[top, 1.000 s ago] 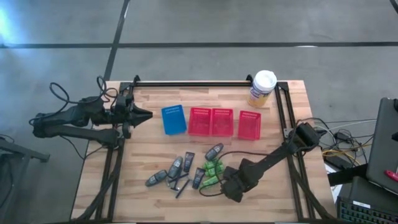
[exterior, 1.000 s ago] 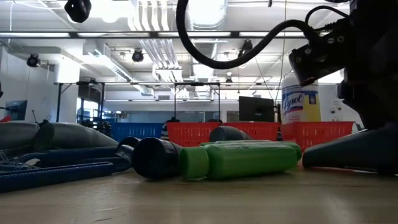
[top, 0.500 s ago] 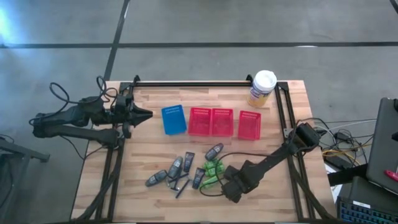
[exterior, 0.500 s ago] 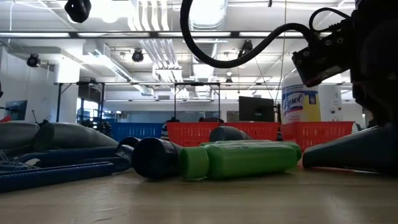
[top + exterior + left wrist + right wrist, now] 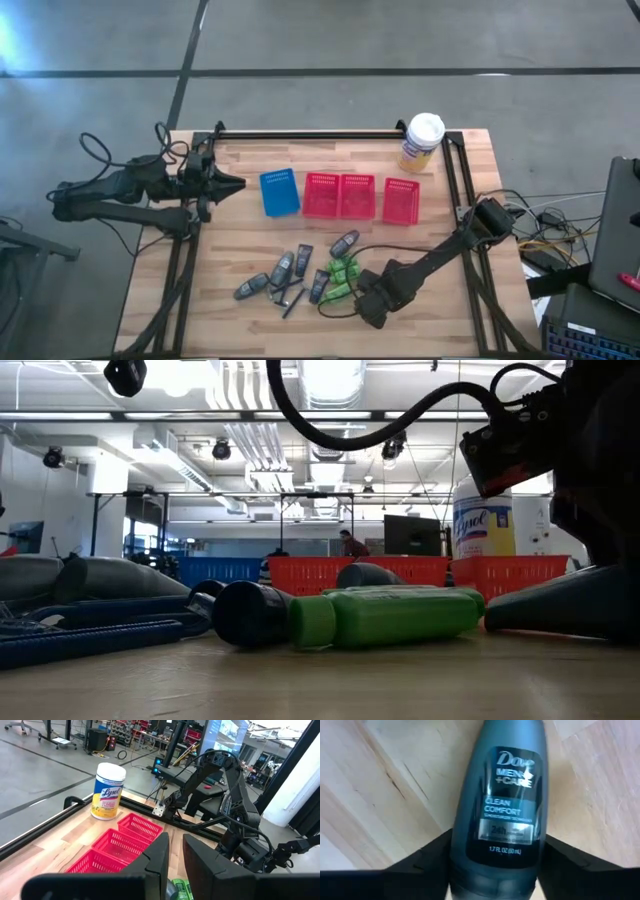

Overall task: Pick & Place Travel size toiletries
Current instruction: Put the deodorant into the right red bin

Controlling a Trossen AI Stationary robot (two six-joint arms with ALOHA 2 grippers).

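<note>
Progress: just begun, baskets point(image 5: 341, 194) look empty | toiletries point(image 5: 300, 273) lie scattered on tabletop point(image 5: 240, 240) front | my right claw point(image 5: 368, 312) straddles a dark Dove stick point(image 5: 502, 795), grip not confirmed | left claw point(image 5: 232, 184) slightly open, waiting by blue basket point(image 5: 279, 191)

Both arms: matte black, jointed links with rounded housings. Left arm point(image 5: 130, 188): loose black cables looped over wrist and base. Right arm point(image 5: 440, 258): thick black cable point(image 5: 370, 430) arching above the link. Left end effector point(image 5: 172, 865): two flat, dark, blunt-tipped fingers point(image 5: 155, 862).
</note>
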